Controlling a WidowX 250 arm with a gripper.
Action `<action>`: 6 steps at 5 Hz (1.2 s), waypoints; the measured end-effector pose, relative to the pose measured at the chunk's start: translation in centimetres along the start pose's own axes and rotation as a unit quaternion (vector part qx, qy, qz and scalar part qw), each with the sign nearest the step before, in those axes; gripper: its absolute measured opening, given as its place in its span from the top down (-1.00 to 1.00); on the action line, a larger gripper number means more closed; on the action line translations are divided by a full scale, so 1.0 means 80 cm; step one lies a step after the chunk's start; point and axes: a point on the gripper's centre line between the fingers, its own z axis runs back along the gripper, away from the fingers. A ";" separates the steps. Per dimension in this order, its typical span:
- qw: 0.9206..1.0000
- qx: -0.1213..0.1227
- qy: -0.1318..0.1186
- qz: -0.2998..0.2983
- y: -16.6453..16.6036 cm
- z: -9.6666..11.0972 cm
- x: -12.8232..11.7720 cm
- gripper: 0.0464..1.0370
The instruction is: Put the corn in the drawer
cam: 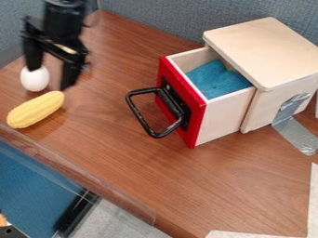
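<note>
Okay, starting with the gripper (51, 78): we see it at the upper left, black, pointing down over the table, its two fingers spread well apart, so we log it as open. Just by the tip of one finger we get a white egg (35, 81), standing on the wood; we can't tell whether the two touch.

Next, corn (35, 110): yellow, lying on its side on the table (124, 153), just in front of the egg and below the gripper in our view. We note it slants, one end toward the table's front edge, the other up toward the fingers. So it's outside the drawer, well apart from it.

Moving right, we have the drawer (225, 117), pulled partway out of a pale wooden box (267, 51). Its front panel (197, 122) is red, with a black loop handle (140, 116) sticking out toward the corn's side. Inside we mark a crumpled blue cloth (214, 82).

Quick rest: silver tape (297, 130) runs from the box's side down onto the table. We see white sheets (314, 200) at the lower right, a blue-grey partition (155, 18) behind, and a blue surface (34, 186) beyond the table's front edge at lower left.
</note>
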 end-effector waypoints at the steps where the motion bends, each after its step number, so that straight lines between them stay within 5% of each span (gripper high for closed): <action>1: 1.000 -0.015 0.002 -0.026 0.019 -0.023 -0.003 -0.93; 2: 0.996 -0.011 -0.009 -0.085 0.025 -0.048 -0.012 -0.93; 3: 0.990 -0.045 -0.031 -0.132 0.029 -0.059 -0.021 -0.93; 6: 0.994 -0.040 -0.037 -0.096 0.029 -0.081 -0.019 -0.93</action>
